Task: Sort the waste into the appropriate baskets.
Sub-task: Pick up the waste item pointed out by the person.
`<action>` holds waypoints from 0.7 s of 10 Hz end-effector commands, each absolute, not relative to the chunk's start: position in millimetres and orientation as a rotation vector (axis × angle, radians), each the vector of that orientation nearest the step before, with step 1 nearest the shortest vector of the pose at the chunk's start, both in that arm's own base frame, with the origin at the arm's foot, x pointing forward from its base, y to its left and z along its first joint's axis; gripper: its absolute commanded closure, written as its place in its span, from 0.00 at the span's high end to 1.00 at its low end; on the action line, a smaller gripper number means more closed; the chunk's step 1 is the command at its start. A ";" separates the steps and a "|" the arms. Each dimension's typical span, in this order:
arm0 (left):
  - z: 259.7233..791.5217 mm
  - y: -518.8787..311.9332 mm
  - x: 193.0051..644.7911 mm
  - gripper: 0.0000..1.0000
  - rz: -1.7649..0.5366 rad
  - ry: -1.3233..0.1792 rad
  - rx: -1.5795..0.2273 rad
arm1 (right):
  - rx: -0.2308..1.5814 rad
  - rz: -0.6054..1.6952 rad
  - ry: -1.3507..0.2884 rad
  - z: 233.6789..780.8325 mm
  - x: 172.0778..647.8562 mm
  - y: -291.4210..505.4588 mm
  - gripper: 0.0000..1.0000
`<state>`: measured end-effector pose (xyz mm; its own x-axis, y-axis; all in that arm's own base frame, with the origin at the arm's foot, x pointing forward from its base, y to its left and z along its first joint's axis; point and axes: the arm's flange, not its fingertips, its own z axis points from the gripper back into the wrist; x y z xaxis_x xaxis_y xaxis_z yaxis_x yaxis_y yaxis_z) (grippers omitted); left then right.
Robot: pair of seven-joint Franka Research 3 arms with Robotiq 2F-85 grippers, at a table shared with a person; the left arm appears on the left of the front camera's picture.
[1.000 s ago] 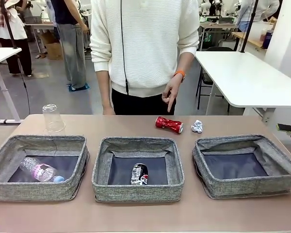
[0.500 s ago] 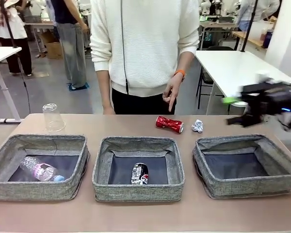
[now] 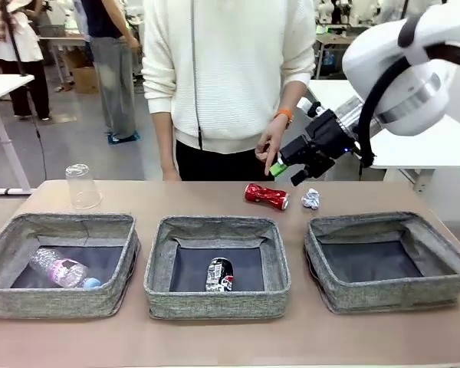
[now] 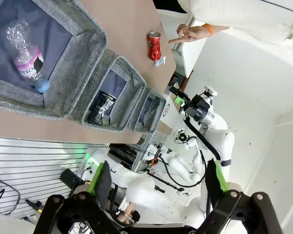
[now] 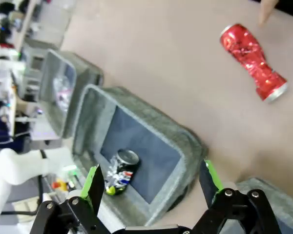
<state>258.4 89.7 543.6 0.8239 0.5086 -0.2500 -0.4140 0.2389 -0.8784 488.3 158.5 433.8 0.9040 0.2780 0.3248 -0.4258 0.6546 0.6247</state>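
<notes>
Crushed red can point(image 3: 266, 196) lies on its side on the brown table point(image 3: 215, 337), just below the right gripper point(image 3: 286, 174) and slightly to its left. The crumpled white paper ball point(image 3: 311, 199) sits beside the can, almost straight under that gripper.

Baskets stand in a row on the robot's side of the gripper:
- middle grey woven fabric basket point(image 3: 215, 225) holds the crushed dark can point(image 3: 220, 274);
- left basket point(image 3: 61, 224) holds the clear plastic bottle with pinkish label point(image 3: 57, 270), lying flat;
- right basket point(image 3: 383, 222) shows its dark flat bottom.

Clear plastic cup point(image 3: 82, 186) stands upside down beyond the left basket, well apart from the gripper.

Right arm point(image 3: 414, 69) comes in high over the right basket; its gripper tilts down towards the can, jaws spread wide with nothing between them, not touching the can. The person's hand point(image 3: 272, 146), forefinger down at the can, is just beside the gripper's green pad.

Left gripper point(image 4: 157, 180) is well back from the baskets, jaws wide apart and grasping nothing; the bottle's basket is nearest to it.
</notes>
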 end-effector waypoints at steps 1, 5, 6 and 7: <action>544.7 92.3 257.6 1.00 0.622 -0.104 -1.175 | 0.865 0.328 -0.203 440.2 468.4 148.6 1.00; 544.7 92.3 257.6 1.00 0.622 -0.104 -1.175 | 0.311 0.556 -0.450 408.5 529.5 149.7 1.00; 544.7 92.3 257.6 1.00 0.622 -0.104 -1.175 | 0.328 0.706 -0.523 394.8 545.4 146.3 1.00; 544.7 92.3 257.6 1.00 0.622 -0.104 -1.175 | 0.307 0.787 -0.531 382.7 560.2 148.4 1.00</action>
<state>258.4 89.9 543.7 0.8238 0.5088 -0.2498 -0.4139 0.2388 -0.8784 541.9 145.4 399.3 0.6582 0.5561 0.5075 -0.6905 0.7145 0.1125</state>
